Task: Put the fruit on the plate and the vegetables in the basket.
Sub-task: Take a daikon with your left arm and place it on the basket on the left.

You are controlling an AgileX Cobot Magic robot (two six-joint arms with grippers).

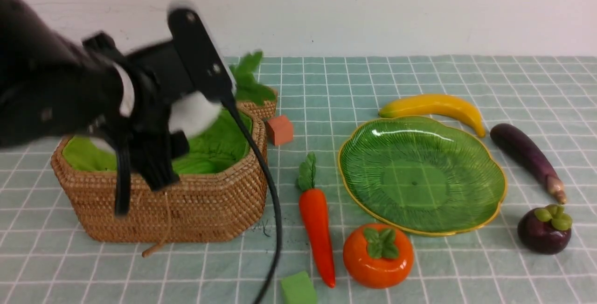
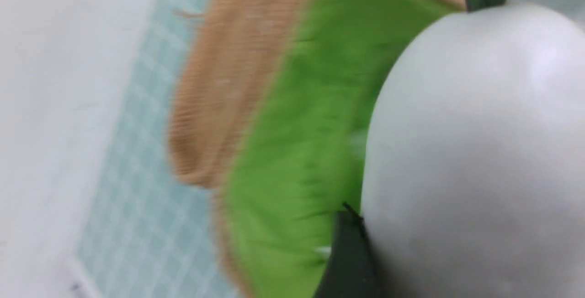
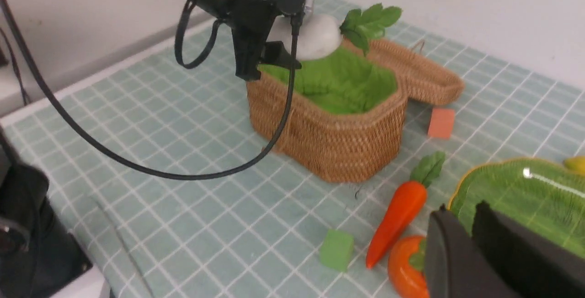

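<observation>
**Radish held over the basket; fruit lies around the bare plate**

In the front view, the left tool is blurred. It grasps the white radish above the basket, which stands toward the tabletop's left edge. The radish's leaves stick out past the basket's far rim.

The right wrist view shows the same grip from the side. There the radish hangs clear of the green lining, and the shallow wicker lid leans against the basket's far side.

The left wrist view fills with the radish pressed against one dark finger. Whether its tip touches the lining cannot be told.

Only the front view takes in the right half of the tabletop:
- The plate holds nothing.
- The banana lies just beyond the plate's far rim.
- The eggplant lies near the right edge.
- The mangosteen sits nearer than the eggplant.
- The persimmon touches the plate's near rim.
- The carrot lies between basket and plate.
- A red block sits by the lid.
- A green block sits at the near edge.

The right tool appears only in its own wrist view. It is slightly open and empty, above the persimmon and the plate's rim.
</observation>
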